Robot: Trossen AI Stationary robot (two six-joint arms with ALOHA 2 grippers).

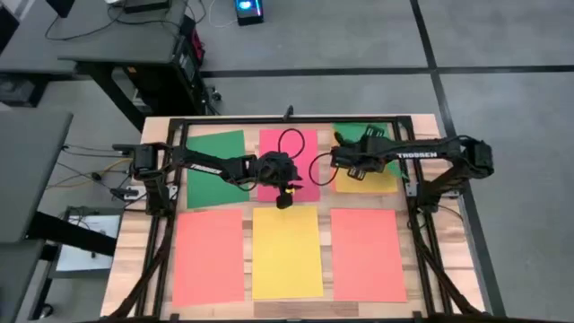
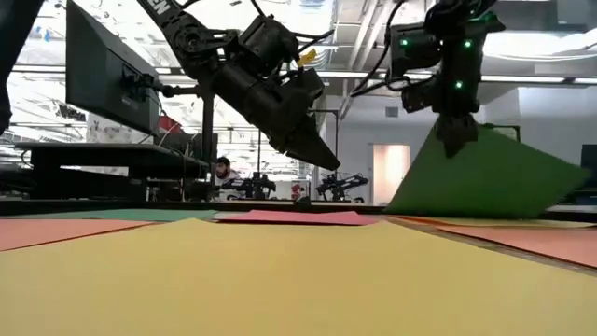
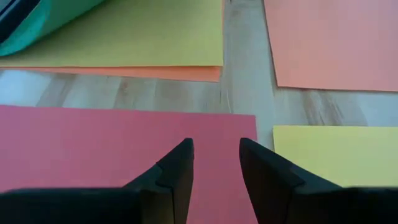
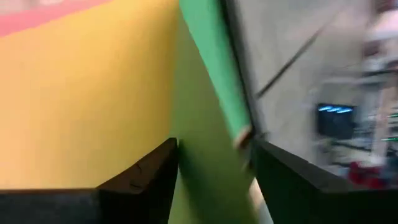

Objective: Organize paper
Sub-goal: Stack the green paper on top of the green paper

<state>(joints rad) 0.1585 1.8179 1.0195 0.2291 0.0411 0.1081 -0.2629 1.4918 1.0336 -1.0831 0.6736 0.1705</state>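
Coloured paper sheets lie flat on the wooden table: green (image 1: 215, 169) and pink-red (image 1: 289, 163) in the far row, salmon (image 1: 209, 256), yellow (image 1: 287, 251) and salmon (image 1: 368, 254) in the near row. At the far right, a yellow sheet (image 1: 363, 179) lies on an orange one (image 3: 186, 73). A second green sheet (image 2: 485, 182) slants up from it to my right gripper (image 2: 457, 145), whose fingers stand apart around its raised part (image 4: 211, 155). My left gripper (image 3: 216, 142) hangs open in the air above the pink-red sheet's near edge (image 3: 124, 143) and touches nothing. My right gripper comes from above, pointing down, with the green sheet's raised part between its parted fingers. The sheet's edge (image 4: 244, 132) lies at the inner side of one finger (image 4: 267, 162). Whether the other finger touches it, I cannot tell. The sheet stands tilted, its lower part down on the table.
A black frame (image 1: 296, 117) runs along the table's far side, and both arm bases (image 1: 148, 170) (image 1: 466, 161) stand at the left and right edges. A black cable loop (image 1: 291, 144) hangs over the pink-red sheet. Bare wood strips (image 3: 249, 93) separate the sheets.
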